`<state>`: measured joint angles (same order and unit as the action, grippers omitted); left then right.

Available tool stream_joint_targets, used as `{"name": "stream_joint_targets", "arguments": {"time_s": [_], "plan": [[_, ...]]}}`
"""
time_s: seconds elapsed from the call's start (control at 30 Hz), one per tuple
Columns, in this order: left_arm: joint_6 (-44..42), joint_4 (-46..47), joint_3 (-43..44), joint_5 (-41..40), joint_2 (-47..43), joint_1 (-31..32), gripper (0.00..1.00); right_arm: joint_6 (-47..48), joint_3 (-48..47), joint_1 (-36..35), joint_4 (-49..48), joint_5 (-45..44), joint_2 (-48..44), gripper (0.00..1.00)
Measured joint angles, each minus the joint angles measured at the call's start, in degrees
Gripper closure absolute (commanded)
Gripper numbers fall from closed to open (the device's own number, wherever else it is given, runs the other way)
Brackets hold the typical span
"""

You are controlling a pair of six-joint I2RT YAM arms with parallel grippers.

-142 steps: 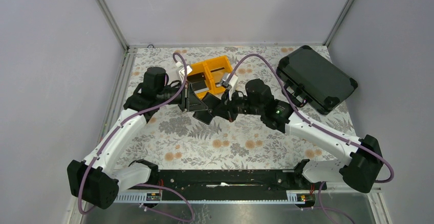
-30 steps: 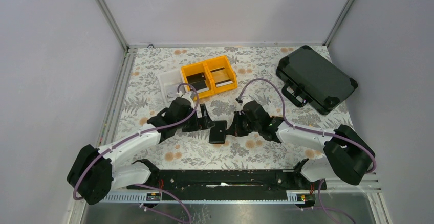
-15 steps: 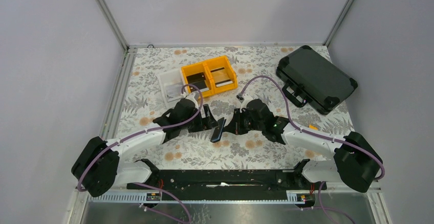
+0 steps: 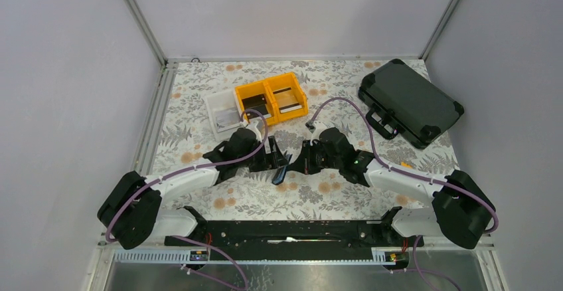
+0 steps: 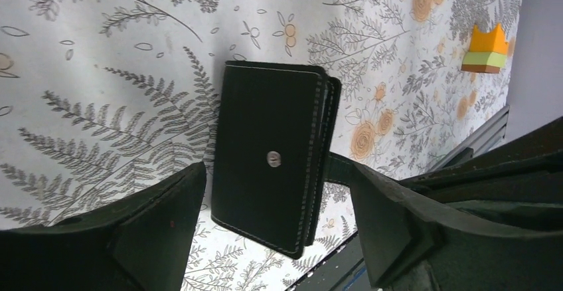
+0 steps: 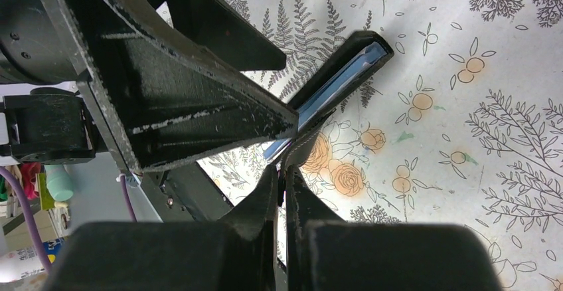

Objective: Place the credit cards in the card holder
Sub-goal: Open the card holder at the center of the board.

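right gripper pinches card holder by its tab; left gripper open astride it. Light, floppy: clamp across both faces.

Yellow double bin beside white bin; black latched case far right; floral cloth.

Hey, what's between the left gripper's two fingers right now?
The black card holder, folded shut with its snap facing the camera, sits between the open fingers of the left gripper. The left wrist view shows it.

Floral table carries yellow bins, white bin, black case.
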<state>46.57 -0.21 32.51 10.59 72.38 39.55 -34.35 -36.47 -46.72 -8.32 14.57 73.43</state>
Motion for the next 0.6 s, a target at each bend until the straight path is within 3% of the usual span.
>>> {"name": "stream_joint_targets", "arguments": {"time_s": [0.3,0.6], "plan": [[-0.2,0.5,0.0,0.9,2.8,2.2,0.29,0.0,-0.1,0.0,-0.2,0.1,0.5,1.00],[-0.9,-0.3,0.0,-0.6,2.8,2.4,0.30,0.0,-0.1,0.0,-0.2,0.0,0.5,1.00]]}}
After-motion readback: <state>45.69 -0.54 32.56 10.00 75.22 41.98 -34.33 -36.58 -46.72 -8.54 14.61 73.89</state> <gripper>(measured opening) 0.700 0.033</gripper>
